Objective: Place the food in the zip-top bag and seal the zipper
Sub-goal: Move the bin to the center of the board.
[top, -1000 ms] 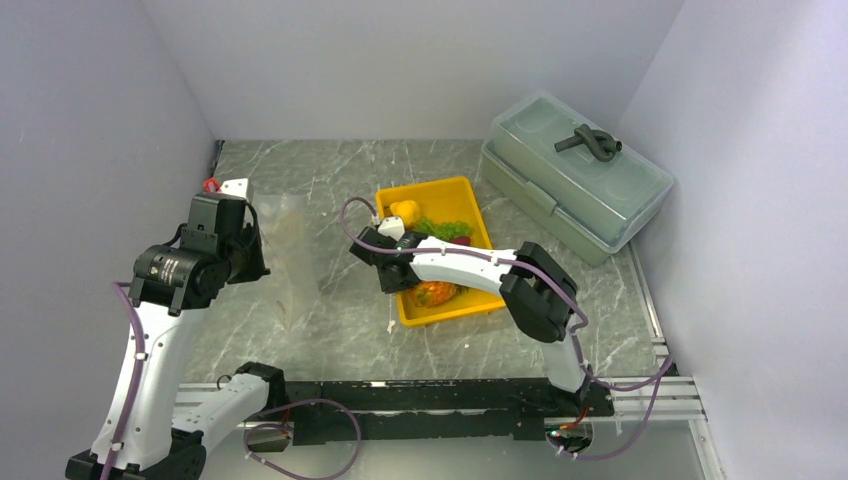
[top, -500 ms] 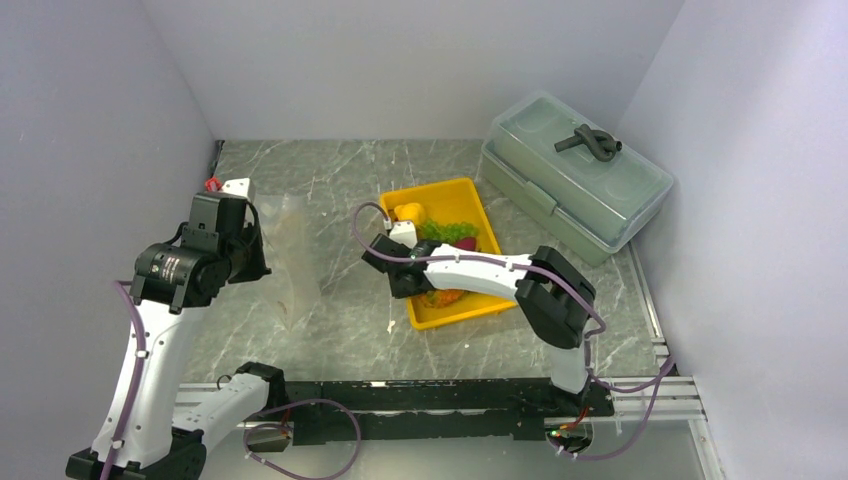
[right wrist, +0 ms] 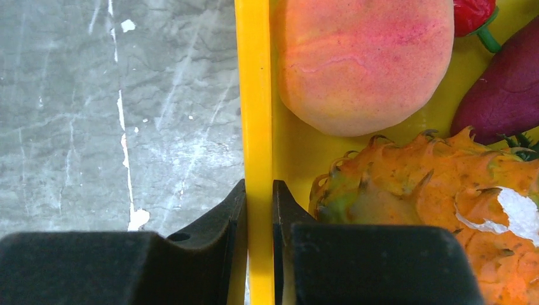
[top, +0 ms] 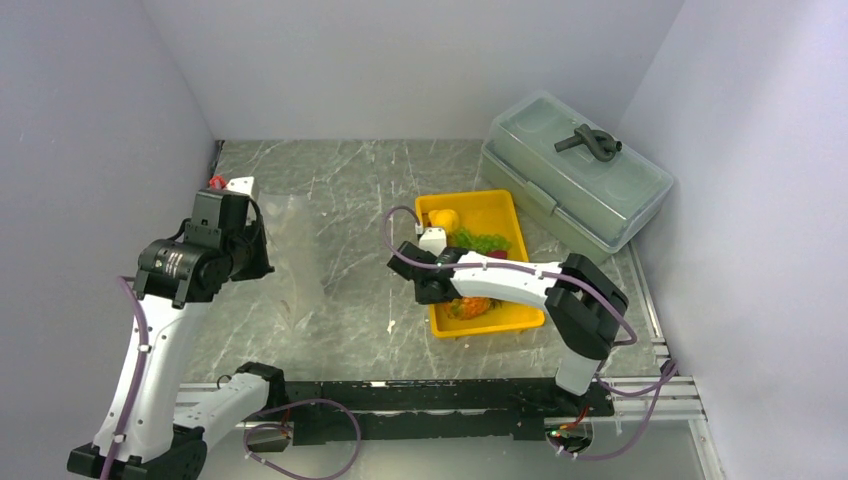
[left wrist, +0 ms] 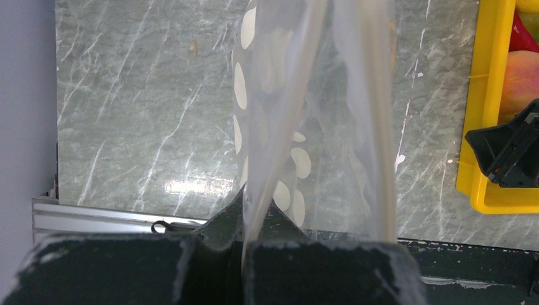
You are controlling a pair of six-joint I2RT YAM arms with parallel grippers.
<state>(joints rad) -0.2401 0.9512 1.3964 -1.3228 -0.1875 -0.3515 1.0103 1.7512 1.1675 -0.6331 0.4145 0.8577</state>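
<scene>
Pineapple (right wrist: 419, 184) partly off-frame, btm-rt.

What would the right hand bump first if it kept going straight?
The right hand pinches the wall of the yellow plastic tray; straight on, probably the grey marble table, depth unclear.

The tray (top: 497, 323) sits right of centre on the table (top: 350, 190), with the lidded box (top: 575, 180) behind it towards the far right corner. Over the table's left half, the left gripper (left wrist: 245, 203) pinches the zip-top bag (top: 295, 255). The right gripper (right wrist: 259, 203) clamps the tray's left wall. In the tray, the pineapple (top: 475, 306) lies at the near end, the round fruit (right wrist: 365, 60) just behind it against the left wall, then the chili pepper (right wrist: 473, 16), the grape bunch (top: 485, 242) and, at the far end, the lemon (top: 446, 220).
</scene>
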